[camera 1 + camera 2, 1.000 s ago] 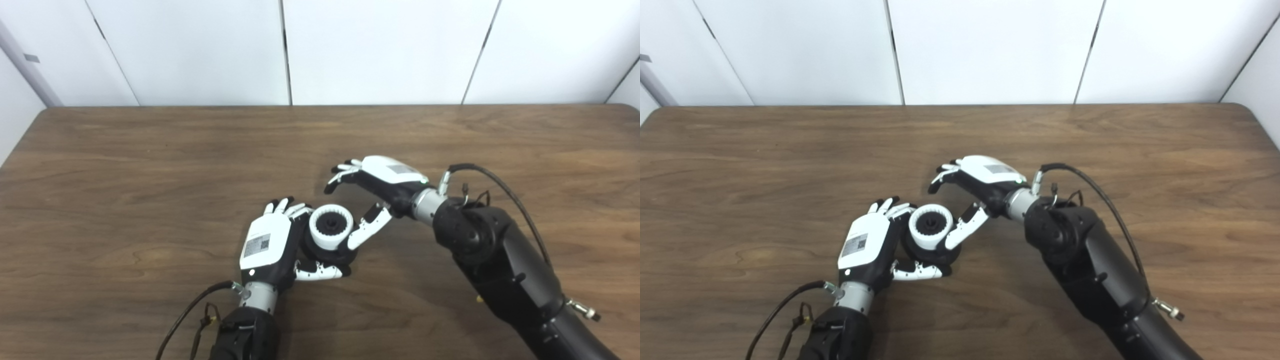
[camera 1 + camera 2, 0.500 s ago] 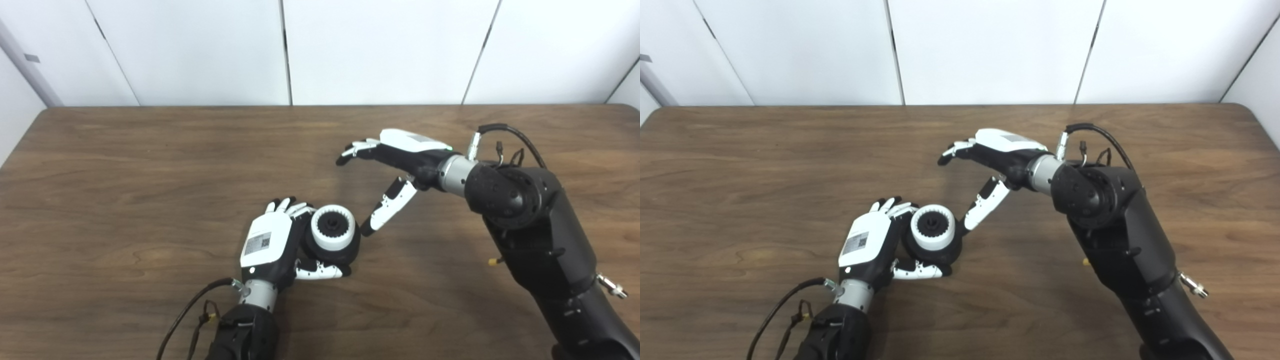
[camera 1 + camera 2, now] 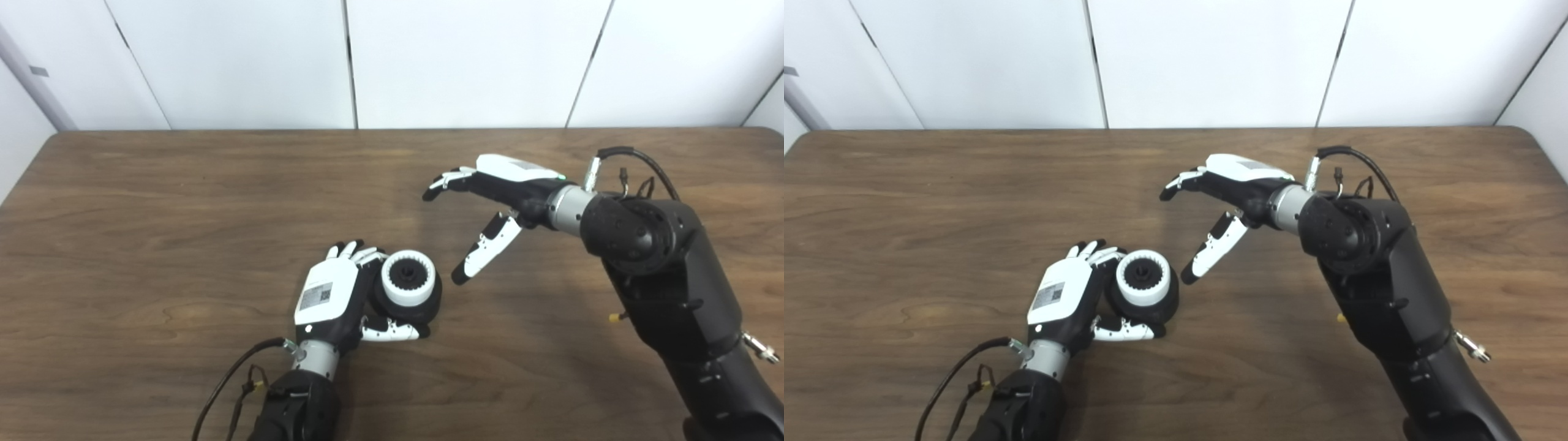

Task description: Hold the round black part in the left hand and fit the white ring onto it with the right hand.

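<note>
Against the palm of our left hand (image 3: 324, 297) sits the round black part (image 3: 407, 301), low on the table (image 3: 153, 214), and the white ring (image 3: 409, 282) already lies on top of it, its toothed inner edge facing up. Our left fingers (image 3: 392, 331) are curled around the black part from behind and below, gripping it. Up and to the right of the part, well clear of it, our right hand (image 3: 499, 196) hangs above the table with its fingers spread and nothing in them; the thumb points down toward the part but does not touch it. We judge the fitting step to be done, or very nearly. Whether the ring is pressed fully home we cannot tell. Next we should check the seating, pressing the ring down evenly with the right hand if it sits proud, while our left hand keeps the part steady.
</note>
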